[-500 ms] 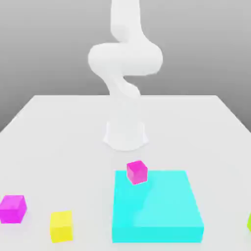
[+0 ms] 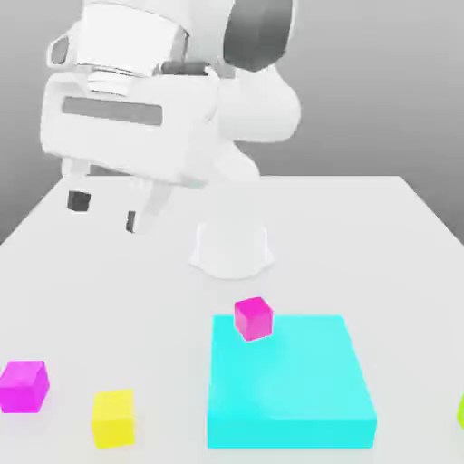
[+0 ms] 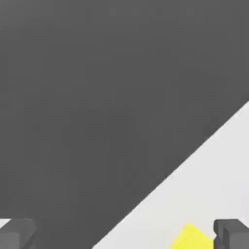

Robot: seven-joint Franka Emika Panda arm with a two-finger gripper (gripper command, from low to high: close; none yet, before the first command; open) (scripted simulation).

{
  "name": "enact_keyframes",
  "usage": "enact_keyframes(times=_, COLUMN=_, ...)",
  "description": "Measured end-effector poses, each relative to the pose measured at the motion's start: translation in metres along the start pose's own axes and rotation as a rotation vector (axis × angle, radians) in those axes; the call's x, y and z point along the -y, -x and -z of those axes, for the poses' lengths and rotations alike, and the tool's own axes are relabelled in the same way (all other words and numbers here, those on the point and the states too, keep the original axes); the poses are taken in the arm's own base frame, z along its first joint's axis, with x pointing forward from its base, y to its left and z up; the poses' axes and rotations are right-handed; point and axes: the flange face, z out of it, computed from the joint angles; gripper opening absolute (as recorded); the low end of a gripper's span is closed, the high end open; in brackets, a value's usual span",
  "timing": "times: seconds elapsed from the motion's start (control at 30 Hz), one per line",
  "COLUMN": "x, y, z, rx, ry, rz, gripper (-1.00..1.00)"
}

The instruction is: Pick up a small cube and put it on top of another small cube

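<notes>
Below me a white tabletop (image 2: 136, 299) is carrying a magenta cube (image 2: 23, 387), a yellow cube (image 2: 113, 420) just beside it, a flat cyan block (image 2: 288, 381) and, at the exterior view's right edge, a lime cube (image 2: 461, 411).

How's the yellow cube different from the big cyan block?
The yellow cube is far smaller than the cyan block. The cube is boxy, about as tall as it is wide, while the block is a low, broad slab. The cube's top is bare, but the block has a hot-pink cube at its far edge. Both are plain and single-colored.
</notes>
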Motion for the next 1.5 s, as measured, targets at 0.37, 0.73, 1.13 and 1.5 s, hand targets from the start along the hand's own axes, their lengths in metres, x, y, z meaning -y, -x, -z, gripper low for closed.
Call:
enact_keyframes(times=0.37, x=-0.084, y=-0.018, z=-0.184, rx=0.085, ry=0.291, rz=-0.494, gripper=0.0)
enact_keyframes(times=0.73, x=-0.107, y=-0.007, z=-0.251, rx=0.092, ry=0.308, rz=-0.53, gripper=-1.0)
enact_keyframes(times=1.13, x=-0.1, y=-0.097, z=-0.176, rx=0.011, ry=0.332, rz=-0.982, gripper=-1.0)
enact_keyframes(times=1.5, x=-0.136, y=-0.166, z=-0.209, rx=-0.064, ry=0.343, rz=-1.455, gripper=1.0)
